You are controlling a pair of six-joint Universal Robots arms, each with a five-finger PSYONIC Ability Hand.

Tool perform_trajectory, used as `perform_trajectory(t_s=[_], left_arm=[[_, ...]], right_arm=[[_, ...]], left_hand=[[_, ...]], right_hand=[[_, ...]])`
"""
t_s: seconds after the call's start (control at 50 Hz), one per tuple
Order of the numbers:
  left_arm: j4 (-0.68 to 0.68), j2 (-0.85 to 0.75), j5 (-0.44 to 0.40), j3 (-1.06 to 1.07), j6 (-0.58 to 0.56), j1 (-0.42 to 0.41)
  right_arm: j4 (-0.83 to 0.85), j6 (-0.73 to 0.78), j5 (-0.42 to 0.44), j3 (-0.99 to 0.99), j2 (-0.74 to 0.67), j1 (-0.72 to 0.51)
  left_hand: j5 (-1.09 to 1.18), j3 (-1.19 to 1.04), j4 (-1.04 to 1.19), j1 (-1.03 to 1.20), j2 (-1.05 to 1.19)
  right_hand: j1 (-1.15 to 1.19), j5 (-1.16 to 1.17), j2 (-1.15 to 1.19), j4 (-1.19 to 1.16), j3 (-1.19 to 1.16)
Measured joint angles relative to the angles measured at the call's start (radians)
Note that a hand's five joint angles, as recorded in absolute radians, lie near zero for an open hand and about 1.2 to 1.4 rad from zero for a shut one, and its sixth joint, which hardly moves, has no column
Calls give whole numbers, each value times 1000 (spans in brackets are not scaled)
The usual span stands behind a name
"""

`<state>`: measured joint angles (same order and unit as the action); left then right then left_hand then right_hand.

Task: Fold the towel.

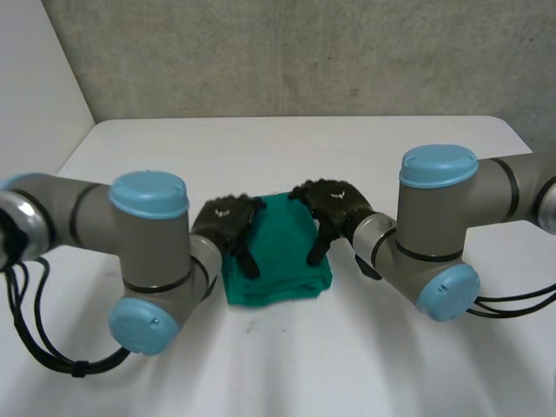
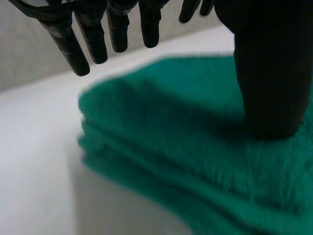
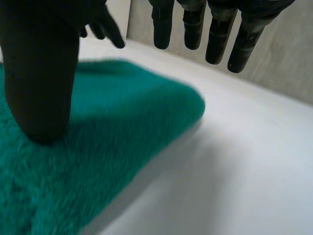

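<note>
A green towel [image 1: 278, 261] lies folded into a thick, layered pad on the white table [image 1: 287, 148], between the two arms. My left hand [image 1: 228, 221] hovers over its left edge, open. In the left wrist view its fingers [image 2: 93, 39] hang straight above the towel [image 2: 171, 147] and its thumb [image 2: 269, 73] rests on the cloth. My right hand [image 1: 334, 204] is over the towel's right side, also open. The right wrist view shows straight fingers [image 3: 220, 34] clear of the towel [image 3: 98, 147], with the thumb [image 3: 41, 73] touching the top layer.
Bare white table [image 1: 287, 365] surrounds the towel on every side, with a grey wall [image 1: 304, 52] behind its far edge. Both arms' elbows [image 1: 148, 261] sit low near the table's front, flanking the towel.
</note>
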<state>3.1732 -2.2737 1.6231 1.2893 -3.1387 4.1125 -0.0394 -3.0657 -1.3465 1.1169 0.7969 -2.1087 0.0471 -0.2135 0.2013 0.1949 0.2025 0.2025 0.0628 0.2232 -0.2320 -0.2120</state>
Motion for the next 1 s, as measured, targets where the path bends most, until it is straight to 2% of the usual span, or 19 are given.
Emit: perform_trajectory(t_s=[0.1,0.24,0.32,0.46,0.48,0.5,0.54,0.56,0.58,0.66,0.7,0.84,1.0], left_arm=[[-32,-38,48,4,-7,11],[-59,-11,109,34,-41,19],[-67,37,116,46,-66,11],[-72,169,115,52,-89,-13],[-72,231,113,47,-90,-12],[-72,231,113,47,-90,-12],[-72,313,112,35,-89,7],[-72,313,112,35,-89,7],[-75,381,111,24,-88,38],[-93,445,105,9,-86,83],[-143,501,81,-12,-84,135],[-297,586,-20,-47,-64,224],[-330,598,-54,-42,-2,240]], right_arm=[[-87,21,2,-60,-64,6],[-144,58,-5,-96,-76,3],[-150,67,-9,-98,-48,1],[-142,64,-53,-83,101,6],[-130,64,-111,-73,177,19],[-130,64,-111,-73,177,19],[-109,68,-197,-57,273,46],[-109,68,-197,-57,273,46],[-91,74,-274,-41,359,80],[-79,81,-329,-26,427,120],[-76,85,-349,-11,471,159],[-80,81,-310,35,528,227],[-82,77,-267,62,561,231]], left_hand=[[0,0,0,0,0],[-2,0,0,0,0],[-2,0,0,0,0],[-2,0,0,0,0],[-2,0,0,0,0],[-2,0,0,0,0],[-2,0,0,0,0],[-2,0,0,0,0],[-2,0,0,0,0],[-2,0,0,0,0],[-2,0,0,0,0],[-2,0,0,0,0],[-2,0,0,0,0]], right_hand=[[0,0,0,0,0],[-1,-5,0,0,0],[-1,-6,0,0,0],[-1,-9,0,0,0],[-1,-9,0,0,0],[-1,-9,0,0,0],[-1,-9,0,0,0],[-1,-9,0,0,0],[-1,-9,0,0,0],[-1,-9,0,0,0],[-1,-9,0,0,0],[-1,-9,0,0,0],[-1,-9,0,0,0]])
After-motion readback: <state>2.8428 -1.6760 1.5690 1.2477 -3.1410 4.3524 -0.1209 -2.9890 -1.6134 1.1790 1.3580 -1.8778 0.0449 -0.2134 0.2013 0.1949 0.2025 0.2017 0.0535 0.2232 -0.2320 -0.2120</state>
